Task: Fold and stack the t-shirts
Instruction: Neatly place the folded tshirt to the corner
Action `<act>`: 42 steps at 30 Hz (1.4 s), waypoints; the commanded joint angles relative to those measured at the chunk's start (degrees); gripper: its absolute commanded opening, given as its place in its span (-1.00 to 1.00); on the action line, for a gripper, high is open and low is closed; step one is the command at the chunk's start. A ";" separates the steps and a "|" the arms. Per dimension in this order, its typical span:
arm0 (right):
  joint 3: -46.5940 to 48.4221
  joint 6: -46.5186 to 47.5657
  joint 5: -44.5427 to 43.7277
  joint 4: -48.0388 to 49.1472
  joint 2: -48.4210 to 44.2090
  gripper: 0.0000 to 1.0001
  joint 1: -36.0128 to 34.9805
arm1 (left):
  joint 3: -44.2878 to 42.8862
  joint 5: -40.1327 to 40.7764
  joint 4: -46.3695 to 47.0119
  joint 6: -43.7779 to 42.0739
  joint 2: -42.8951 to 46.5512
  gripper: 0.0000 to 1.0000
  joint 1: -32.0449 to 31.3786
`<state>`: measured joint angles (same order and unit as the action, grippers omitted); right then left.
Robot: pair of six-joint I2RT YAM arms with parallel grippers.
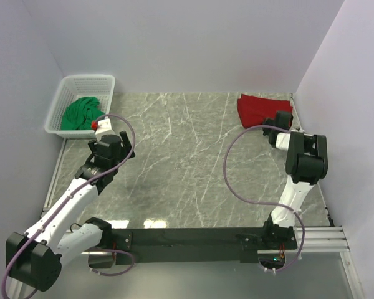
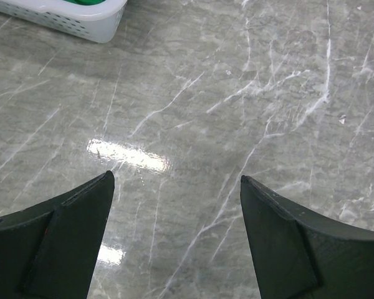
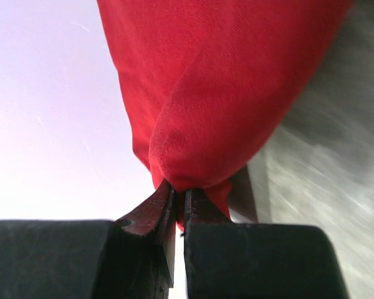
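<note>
- Deep red cloth: the red t-shirt (image 1: 262, 107) lies folded at the 1 o'clock corner of the table (image 1: 187, 156). It sits close to both the back wall (image 1: 193, 43) and the right wall (image 1: 355, 124).
- The right gripper (image 1: 275, 121) sits at the shirt's 5 o'clock edge. The right wrist view shows its fingers pressed together on a fold of the red fabric, with only a sliver between them.
- The green t-shirt (image 1: 81, 113) lies crumpled inside the white lattice basket (image 1: 90, 77). The basket stands at the table's 10 o'clock corner, hard by the left wall (image 1: 19, 124).
- The left gripper (image 1: 119, 148) hangs at 4 o'clock of the basket, near it but apart. Its fingers are spread wide over bare tabletop with nothing between them. In the left wrist view a corner of the basket shows at 11 o'clock.
- Room for moving: a wide stretch of tabletop runs between the two grippers, from 9 o'clock across to 3 o'clock. The red shirt's corner is the tight spot, walled on two sides.
- Surface: grey-green marble pattern with white veins, glossy, with a patch of glare beneath the left gripper.
- A black rail (image 1: 187, 237) at 6 o'clock carries both arm bases.
- Room: plain pale lilac walls close the left, back and right sides.
</note>
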<state>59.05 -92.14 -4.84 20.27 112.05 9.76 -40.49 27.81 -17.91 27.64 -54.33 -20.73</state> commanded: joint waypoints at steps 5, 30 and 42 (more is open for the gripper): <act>12.56 2.56 -1.05 -3.54 6.16 -1.00 0.52 | -0.20 1.10 1.12 -1.10 -0.96 0.74 -0.10; 15.48 19.36 -1.31 -13.24 4.93 -1.00 6.76 | -0.20 0.58 1.39 -1.18 -1.31 0.74 -0.10; 21.46 17.43 4.57 -11.84 10.73 -1.00 6.15 | -0.38 0.66 1.21 -1.10 -1.66 0.74 -0.10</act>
<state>78.96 -73.32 -1.56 5.72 121.62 16.01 -40.49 28.14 -17.98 27.62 -56.14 -20.73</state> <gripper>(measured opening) 0.049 0.872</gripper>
